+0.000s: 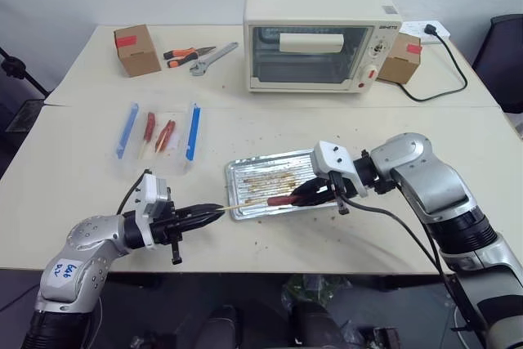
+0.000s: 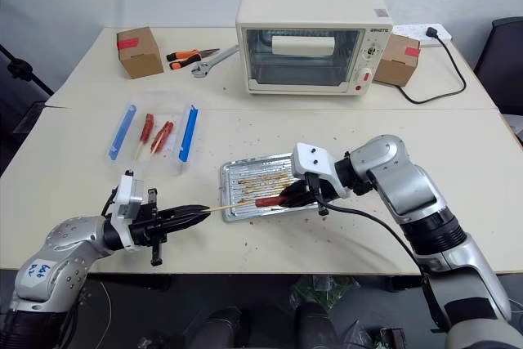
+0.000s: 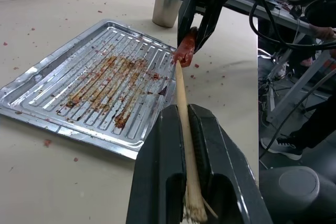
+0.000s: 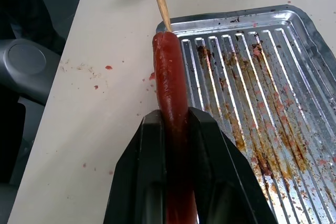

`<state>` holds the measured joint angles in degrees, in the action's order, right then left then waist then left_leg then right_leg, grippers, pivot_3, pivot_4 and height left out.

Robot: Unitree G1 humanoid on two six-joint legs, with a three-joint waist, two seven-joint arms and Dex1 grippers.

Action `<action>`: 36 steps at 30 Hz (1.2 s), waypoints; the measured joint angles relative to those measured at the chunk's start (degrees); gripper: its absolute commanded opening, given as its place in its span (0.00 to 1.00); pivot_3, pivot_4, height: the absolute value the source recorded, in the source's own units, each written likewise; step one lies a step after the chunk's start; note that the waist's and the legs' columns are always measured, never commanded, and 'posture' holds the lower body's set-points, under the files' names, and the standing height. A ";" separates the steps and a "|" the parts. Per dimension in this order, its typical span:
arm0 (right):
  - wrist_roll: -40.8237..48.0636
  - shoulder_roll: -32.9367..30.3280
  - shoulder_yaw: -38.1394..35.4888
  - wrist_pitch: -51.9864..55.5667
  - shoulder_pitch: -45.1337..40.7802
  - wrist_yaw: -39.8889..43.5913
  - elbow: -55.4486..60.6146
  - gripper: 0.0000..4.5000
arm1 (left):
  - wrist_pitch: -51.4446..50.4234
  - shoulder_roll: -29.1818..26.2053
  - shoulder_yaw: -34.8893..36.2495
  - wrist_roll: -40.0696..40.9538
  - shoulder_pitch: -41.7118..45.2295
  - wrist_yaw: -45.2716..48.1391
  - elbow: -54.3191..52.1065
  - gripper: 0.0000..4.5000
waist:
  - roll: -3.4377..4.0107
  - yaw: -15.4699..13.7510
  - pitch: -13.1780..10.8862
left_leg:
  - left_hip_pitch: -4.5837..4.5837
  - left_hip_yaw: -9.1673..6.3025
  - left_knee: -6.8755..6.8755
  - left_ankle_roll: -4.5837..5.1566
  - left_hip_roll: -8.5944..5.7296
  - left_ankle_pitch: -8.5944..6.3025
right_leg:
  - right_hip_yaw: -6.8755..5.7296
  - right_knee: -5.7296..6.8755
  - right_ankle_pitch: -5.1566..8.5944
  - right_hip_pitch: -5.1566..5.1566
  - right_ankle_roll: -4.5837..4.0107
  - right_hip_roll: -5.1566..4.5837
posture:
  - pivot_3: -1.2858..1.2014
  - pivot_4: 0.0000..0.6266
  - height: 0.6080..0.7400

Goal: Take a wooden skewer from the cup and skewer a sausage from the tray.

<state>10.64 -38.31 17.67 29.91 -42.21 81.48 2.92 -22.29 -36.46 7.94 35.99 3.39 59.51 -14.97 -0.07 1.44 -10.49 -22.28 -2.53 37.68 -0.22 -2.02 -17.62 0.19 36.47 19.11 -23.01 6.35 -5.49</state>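
Two boxes (image 1: 137, 50), toaster oven (image 1: 317, 35), pliers (image 1: 186, 54)

you have a cream toaster oven (image 1: 321, 34) at the back, a cardboard box (image 1: 136, 50) on each side, pliers (image 1: 187, 55) beside a wrench (image 1: 213, 59), and a clear holder (image 1: 158, 136) with two skewered sausages
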 measured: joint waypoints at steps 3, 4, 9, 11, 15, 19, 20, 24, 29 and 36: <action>0.00 -0.01 0.00 -0.26 0.00 0.18 -0.31 0.12 | -0.14 0.00 0.01 0.00 -0.03 0.00 0.00 0.00 | 0.00 0.00 0.00 | 0.00 0.00 0.00 0.00 0.00 0.00 | 0.00 0.00 0.00 0.00 0.00 0.00 | 0.52 0.24 1.00; 0.00 -0.07 0.00 -0.46 0.00 0.24 -0.38 0.12 | -0.17 -0.01 0.02 0.00 -0.06 0.02 0.00 0.00 | 0.00 0.00 0.00 | 0.00 0.00 0.00 0.00 0.00 0.00 | 0.00 0.00 0.00 0.00 0.00 0.00 | 0.52 0.24 1.00; 0.01 -0.46 0.00 -1.13 0.01 0.41 -0.85 0.12 | -0.34 -0.40 0.25 0.00 -0.45 0.09 -0.01 0.00 | 0.00 0.00 0.00 | 0.00 0.00 0.01 0.00 0.00 0.00 | 0.00 0.01 0.00 0.00 0.00 0.00 | 0.52 0.24 1.00; 0.01 -0.46 0.00 -1.20 0.01 0.43 -0.87 0.12 | -0.35 -0.41 0.40 0.00 -0.45 0.10 -0.01 0.00 | 0.00 0.00 0.00 | 0.00 0.00 0.02 0.00 0.00 0.00 | 0.00 0.01 0.00 0.00 0.00 0.00 | 0.52 0.24 1.00; 0.02 -0.46 0.00 -1.25 0.01 0.44 -0.87 0.12 | -0.37 -0.41 0.41 0.00 -0.41 0.08 -0.01 0.00 | 0.00 0.00 0.00 | 0.00 0.00 0.02 0.00 0.00 0.00 | 0.00 0.02 0.00 0.00 0.00 0.00 | 0.52 0.24 1.00; 0.03 -0.46 0.00 -1.28 0.01 0.44 -0.87 0.12 | -0.52 -0.38 0.31 0.00 -0.04 0.07 -0.01 0.00 | 0.00 -0.01 0.00 | 0.00 0.00 0.03 0.00 0.00 0.00 | 0.00 0.02 0.00 0.00 0.00 0.00 | 0.52 0.24 1.00; 0.03 -0.46 0.00 -1.30 0.01 0.44 -0.87 0.12 | -0.61 -0.34 0.05 0.00 0.35 0.07 -0.01 0.00 | 0.00 -0.01 0.00 | 0.00 0.00 0.03 0.00 0.00 0.00 | 0.00 0.02 0.00 0.00 0.00 0.00 | 0.52 0.24 1.00; 0.01 -0.44 0.04 -1.30 0.01 0.44 -0.94 0.12 | -0.79 0.18 -0.58 -0.04 0.90 -0.01 0.04 0.00 | 0.00 0.00 0.00 | 0.00 0.00 0.04 0.00 0.00 0.00 | -0.01 0.03 0.00 0.00 0.00 0.00 | 0.52 0.24 1.00; -0.07 -0.44 0.05 -1.23 0.02 0.35 -1.17 0.12 | -0.88 0.31 -1.00 -0.32 1.57 -0.10 0.39 0.00 | 0.00 0.00 0.00 | 0.00 0.00 0.04 0.00 -0.01 0.00 | 0.00 0.04 0.00 0.00 0.00 0.00 | 0.52 0.24 1.00; -0.08 -0.44 0.05 -0.98 0.02 0.04 -1.16 0.12 | -0.84 0.49 -1.28 -0.35 2.00 0.02 1.38 0.00 | 0.00 -0.01 0.00 | 0.00 0.00 0.06 0.00 -0.01 0.00 | 0.00 0.04 0.00 0.00 0.00 0.00 | 0.52 0.24 1.00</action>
<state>10.55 -38.75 17.72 28.92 -42.19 81.52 1.76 -23.13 -35.97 6.66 35.64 5.40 59.53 -13.59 -0.07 1.44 -10.48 -22.29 -2.53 37.73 -0.22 -2.03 -17.62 0.19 36.51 19.11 -23.01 6.35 -5.49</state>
